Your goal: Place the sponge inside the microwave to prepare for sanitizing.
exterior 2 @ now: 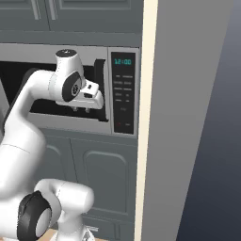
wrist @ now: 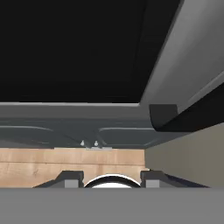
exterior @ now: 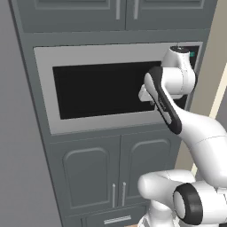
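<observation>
The microwave (exterior: 44, 88) is built into the grey cabinet wall, and its black glass door (exterior: 102, 88) is closed. Right of the door, the keypad (exterior 2: 123, 92) shows teal digits. The door's black handle (exterior 2: 100, 75) runs along its right edge, and its lower end (wrist: 164, 116) appears in the hand view. My gripper (exterior 2: 81, 111) hangs in front of the door's lower right corner, just left of the handle, fingers pointing down. It (wrist: 112, 177) is open with nothing between the fingers. The sponge is out of view.
Grey cabinet doors (exterior: 102, 177) with thin metal pulls sit below the microwave, and more cabinets (exterior: 119, 13) sit above it. A tall grey side panel with a beige edge (exterior 2: 188, 117) stands close on the right. The wooden floor (wrist: 43, 164) lies below.
</observation>
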Motion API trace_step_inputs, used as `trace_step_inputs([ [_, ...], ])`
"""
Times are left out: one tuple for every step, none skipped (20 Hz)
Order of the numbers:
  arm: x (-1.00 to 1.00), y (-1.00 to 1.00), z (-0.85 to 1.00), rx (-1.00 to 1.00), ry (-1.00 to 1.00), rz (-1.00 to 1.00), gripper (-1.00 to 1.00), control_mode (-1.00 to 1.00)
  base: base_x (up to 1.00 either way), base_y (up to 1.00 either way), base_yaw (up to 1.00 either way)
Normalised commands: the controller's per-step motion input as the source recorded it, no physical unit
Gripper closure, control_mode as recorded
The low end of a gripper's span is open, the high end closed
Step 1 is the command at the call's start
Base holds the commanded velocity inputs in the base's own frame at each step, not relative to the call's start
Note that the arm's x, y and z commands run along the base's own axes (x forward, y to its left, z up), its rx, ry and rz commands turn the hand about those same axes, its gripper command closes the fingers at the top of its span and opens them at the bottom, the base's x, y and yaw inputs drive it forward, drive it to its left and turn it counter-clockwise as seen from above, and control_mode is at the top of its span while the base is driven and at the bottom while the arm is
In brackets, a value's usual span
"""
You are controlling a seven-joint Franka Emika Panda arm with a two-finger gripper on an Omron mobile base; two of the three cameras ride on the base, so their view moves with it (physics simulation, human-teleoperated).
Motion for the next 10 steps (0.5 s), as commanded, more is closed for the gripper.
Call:
trace_step_inputs([
  [-0.01, 0.0, 0.0, 0.0, 0.0, 0.0, -1.0, -1.0, 0.0, 0.0, 0.0],
  [-0.04, 0.0, 0.0, 0.0, 0.0, 0.0, -1.0, -1.0, 0.0, 0.0, 0.0],
  [-0.14, 0.0, 0.0, 0.0, 0.0, 0.0, -1.0, -1.0, 0.0, 0.0, 0.0],
  [-0.3, -0.09, 0.0, 0.0, 0.0, 0.0, -1.0, -1.0, 0.0, 0.0, 0.0],
  [-0.43, -0.22, 0.04, 0.0, -0.01, 0.0, -1.0, -1.0, 0.0, 0.0, 0.0],
  [-0.41, -0.19, 0.04, 0.0, -0.01, 0.0, -1.0, -1.0, 0.0, 0.0, 0.0],
  [-0.34, -0.16, 0.08, 0.0, -0.01, 0.0, -1.0, -1.0, 0.0, 0.0, 0.0],
  [-0.26, -0.29, 0.11, 0.0, -0.06, -0.01, -1.0, -1.0, 0.0, 0.0, 0.0],
  [-0.16, -0.37, 0.08, 0.0, -0.11, -0.01, -1.0, -1.0, 0.0, 0.0, 0.0],
  [-0.06, -0.29, 0.0, 0.0, -0.07, 0.0, -1.0, -1.0, 0.0, 0.0, 0.0],
])
